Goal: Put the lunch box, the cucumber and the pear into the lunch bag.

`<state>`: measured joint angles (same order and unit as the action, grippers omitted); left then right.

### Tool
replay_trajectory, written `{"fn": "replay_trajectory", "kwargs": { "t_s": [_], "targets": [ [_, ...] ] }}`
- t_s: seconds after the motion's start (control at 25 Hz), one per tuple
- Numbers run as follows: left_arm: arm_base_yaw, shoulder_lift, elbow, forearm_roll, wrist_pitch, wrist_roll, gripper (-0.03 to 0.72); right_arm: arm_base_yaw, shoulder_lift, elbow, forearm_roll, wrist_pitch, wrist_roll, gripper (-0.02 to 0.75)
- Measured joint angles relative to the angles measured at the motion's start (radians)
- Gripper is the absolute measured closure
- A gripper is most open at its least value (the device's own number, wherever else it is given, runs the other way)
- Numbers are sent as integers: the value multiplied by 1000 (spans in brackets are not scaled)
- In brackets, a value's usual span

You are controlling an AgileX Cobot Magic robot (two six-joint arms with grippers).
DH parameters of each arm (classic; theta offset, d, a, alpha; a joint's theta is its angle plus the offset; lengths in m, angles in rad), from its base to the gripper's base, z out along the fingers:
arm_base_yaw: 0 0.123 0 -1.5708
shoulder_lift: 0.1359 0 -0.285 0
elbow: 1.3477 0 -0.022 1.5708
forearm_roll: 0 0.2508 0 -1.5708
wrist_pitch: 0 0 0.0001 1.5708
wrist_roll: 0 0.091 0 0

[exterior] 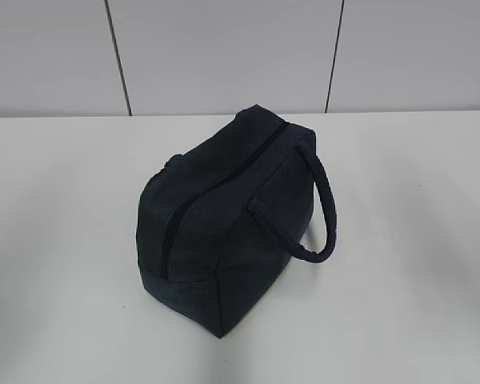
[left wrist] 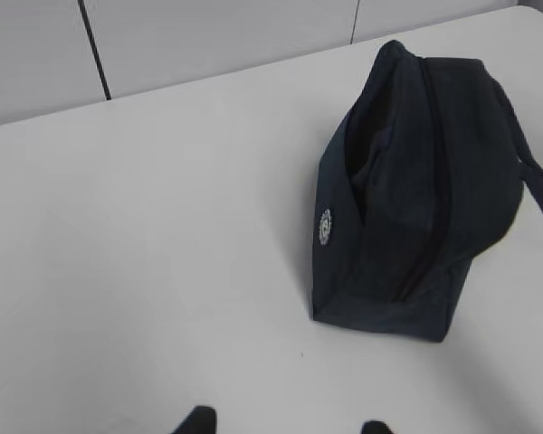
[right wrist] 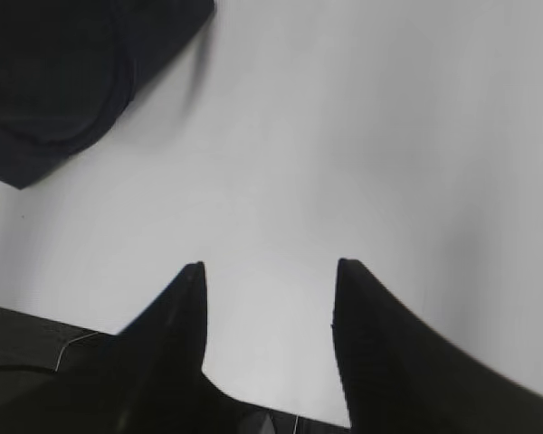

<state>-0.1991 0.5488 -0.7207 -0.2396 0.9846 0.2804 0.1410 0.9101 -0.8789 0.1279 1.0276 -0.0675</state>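
Since the bag (exterior: 224, 220) stands alone mid-table (exterior: 64, 240) with its zip line running along the top and looking shut, and no lunch box, cucumber or pear shows in any view, the step in hand is most likely either opening the zip or a finished pack; I cannot tell which. The right gripper (right wrist: 267, 271) hangs over bare table beside the bag's corner, jaws spread and empty. Only two dark fingertips (left wrist: 199, 420) of the left gripper (left wrist: 285, 425) show, apart with nothing between. To open well, steady the near end and pull along the zip, clear of the handle (exterior: 324, 216).
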Motion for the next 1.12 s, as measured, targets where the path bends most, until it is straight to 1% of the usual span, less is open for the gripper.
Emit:
{"fn": "replay_trajectory", "kwargs": {
  "t_s": [0.12, 0.24, 0.36, 0.44, 0.56, 0.76, 0.96, 1.12],
  "targets": [
    [0, -94, 0, 24, 89, -35, 397, 0, -109, 38, -2, 51, 32, 380],
    [0, -174, 10, 65, 162, -46, 397, 0, -240, 85, -37, 134, 49, 380],
    [0, -254, 73, 97, 177, -57, 398, 0, -362, 135, -94, 202, 51, 380],
    [0, -300, 127, 112, 177, -73, 398, 0, -439, 165, -123, 220, 53, 380],
    [0, -375, 175, 131, 157, -99, 402, 0, -557, 213, -128, 227, 53, 380],
    [0, -465, 187, 191, 132, -182, 456, 0, -740, 290, -161, 211, 40, 380],
    [0, -482, 189, 224, 132, -230, 465, 0, -908, 376, -168, 152, 40, 380],
    [0, -482, 189, 252, 131, -272, 465, 0, -926, 383, -173, 135, 40, 380]
  ]
}}
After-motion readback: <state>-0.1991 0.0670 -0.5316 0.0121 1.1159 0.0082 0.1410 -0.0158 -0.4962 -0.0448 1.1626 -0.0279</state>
